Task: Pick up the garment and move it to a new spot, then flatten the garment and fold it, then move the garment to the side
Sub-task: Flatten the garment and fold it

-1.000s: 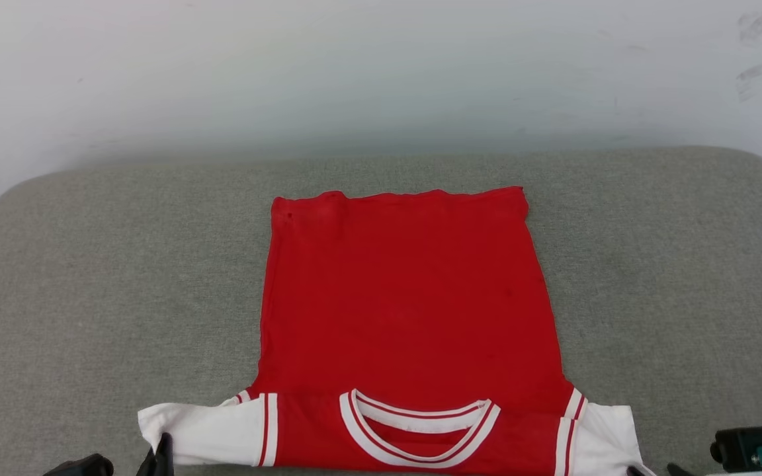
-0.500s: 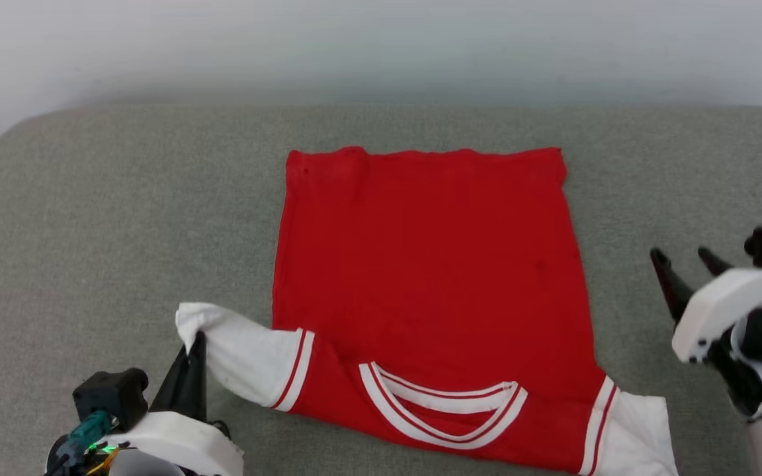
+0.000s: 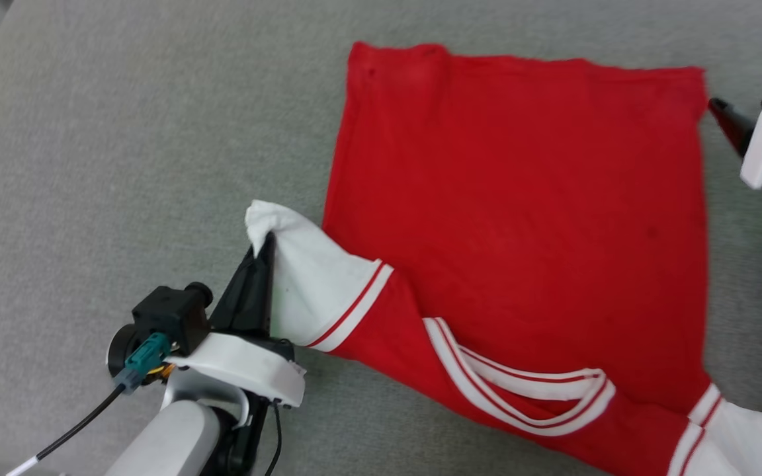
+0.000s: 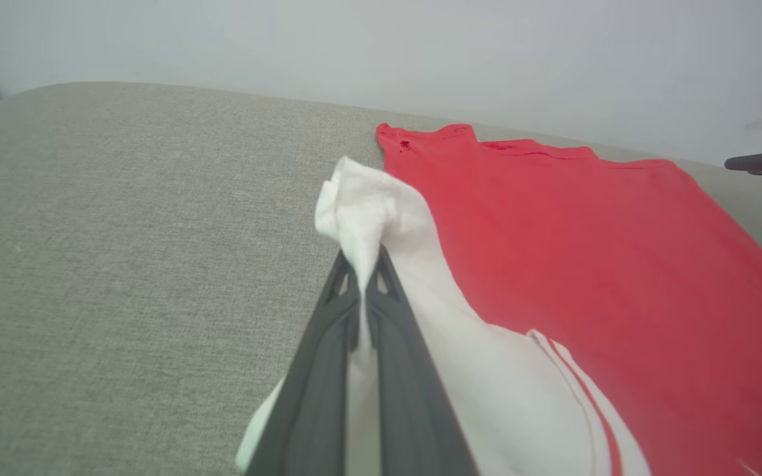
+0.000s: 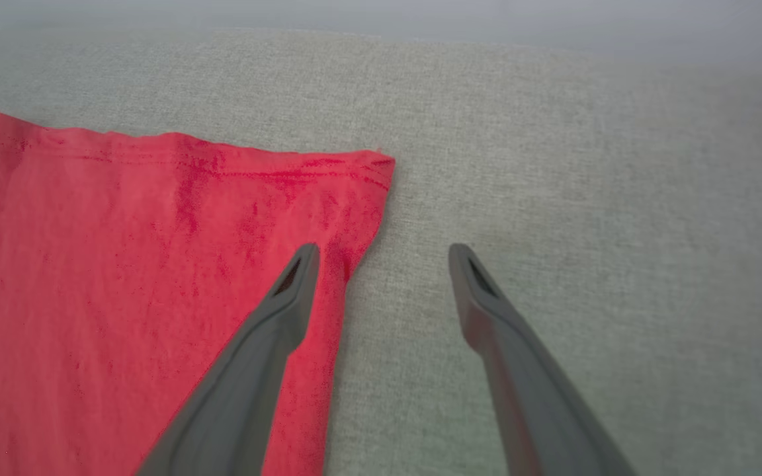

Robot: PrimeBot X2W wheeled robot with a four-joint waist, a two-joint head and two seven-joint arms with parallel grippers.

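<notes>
- The garment [image 3: 520, 218] lies on the grey cushion [image 3: 90, 165] with its plain red side up. The body is spread flat and the collar [image 3: 520, 396] is at the near edge.
- The left gripper [image 3: 263, 254] pinches only the bunched tip of the white sleeve [image 3: 308, 284]. A hard pull could let the thin cloth slip free, or it could drag the whole body askew and crease the flat part.
- The right gripper [image 5: 384, 254] straddles the side edge, with one finger over red cloth and the other over bare cushion. If it closes from here it may push the hem into a ridge or catch a single layer.
- The left arm comes in from the lower left of the head view. Its fingers are pressed tight together on the sleeve and slant upward, holding it raised off the cushion.
- The right gripper sits by the far hem corner [image 5: 371, 165] with its fingers spread wide and nothing held. Whether the tips touch the fabric cannot be told.
</notes>
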